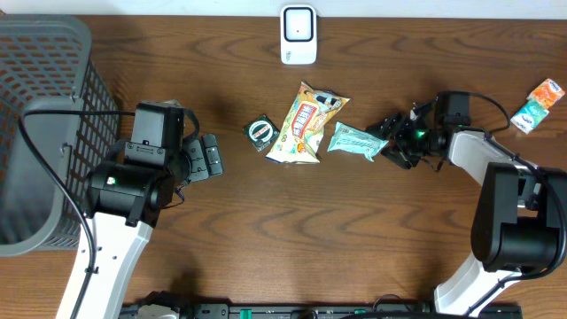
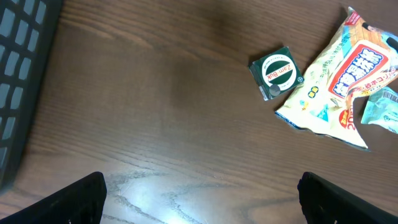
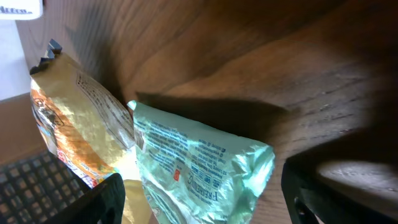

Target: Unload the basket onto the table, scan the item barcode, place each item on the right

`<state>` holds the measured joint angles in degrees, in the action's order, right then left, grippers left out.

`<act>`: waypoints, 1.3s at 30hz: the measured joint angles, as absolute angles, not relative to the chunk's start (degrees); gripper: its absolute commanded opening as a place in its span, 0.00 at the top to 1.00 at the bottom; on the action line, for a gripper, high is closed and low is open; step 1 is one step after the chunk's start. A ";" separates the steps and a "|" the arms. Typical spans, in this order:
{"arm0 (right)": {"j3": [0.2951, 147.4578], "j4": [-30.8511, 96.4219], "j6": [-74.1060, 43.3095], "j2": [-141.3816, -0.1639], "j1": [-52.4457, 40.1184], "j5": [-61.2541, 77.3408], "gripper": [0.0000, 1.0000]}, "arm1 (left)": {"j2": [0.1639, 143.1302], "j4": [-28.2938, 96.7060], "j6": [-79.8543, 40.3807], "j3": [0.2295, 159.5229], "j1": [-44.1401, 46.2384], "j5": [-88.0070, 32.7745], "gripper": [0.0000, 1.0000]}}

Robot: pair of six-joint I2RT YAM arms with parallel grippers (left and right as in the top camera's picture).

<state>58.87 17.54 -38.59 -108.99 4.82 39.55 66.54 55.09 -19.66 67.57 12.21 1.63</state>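
Straddling the mint-green packet [image 3: 199, 162] with my right gripper [image 3: 202, 202]: jaws apart, one on either side of the packet's near end. Neither is visibly pressing the foil (the outer edges are too close to call). Nothing is clamped.

The packet lies flat on the table [image 3: 261, 56], directly ahead of me and between my jaws. Its far side lies just short of the yellow snack bag [image 3: 81, 118], just off my left jaw. The scanner [image 1: 299, 34] sits well beyond both, ahead and off to that same side.

My left gripper [image 1: 211, 157] hangs idle with its jaws wide and nothing between them, well apart from the packet.

Risks, my judgement:
- The foil is thin and lies flat. The jaws may skate over it or crumple it and catch only a corner, so the packet could swing or drop on the lift.
- The snack bag lies close to the packet, so a pull toward me may drag the bag along.
- I can make out no barcode on the visible face (the print is too small). If it is underneath, the first presentation will not read.
- Crinkled, shiny foil may glare at the scanner.
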 measured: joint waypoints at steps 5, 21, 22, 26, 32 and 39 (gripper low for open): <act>57.54 16.16 -40.34 -108.33 3.60 40.14 0.19 | 66.54 55.09 -19.66 67.57 12.21 1.63 0.02; 55.42 13.15 -43.03 -107.39 1.56 35.94 0.38 | 66.54 55.09 -19.66 67.57 12.21 1.63 0.02; 55.42 12.99 -43.05 -107.39 1.56 35.66 0.39 | 66.54 55.09 -19.66 67.57 12.21 1.63 0.02; 55.42 12.82 -43.22 -107.39 1.37 34.79 0.45 | 66.54 55.09 -19.66 67.57 12.21 1.63 0.02; 55.33 12.60 -43.20 -107.42 -0.62 32.27 0.68 | 66.54 55.09 -19.66 67.57 12.21 1.63 0.02; 54.94 12.16 -43.22 -107.44 -1.08 30.46 0.78 | 66.54 55.09 -19.66 67.57 12.21 1.63 0.02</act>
<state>54.94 12.16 -43.22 -107.44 -1.08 30.46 66.54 55.09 -19.66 67.57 12.21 1.63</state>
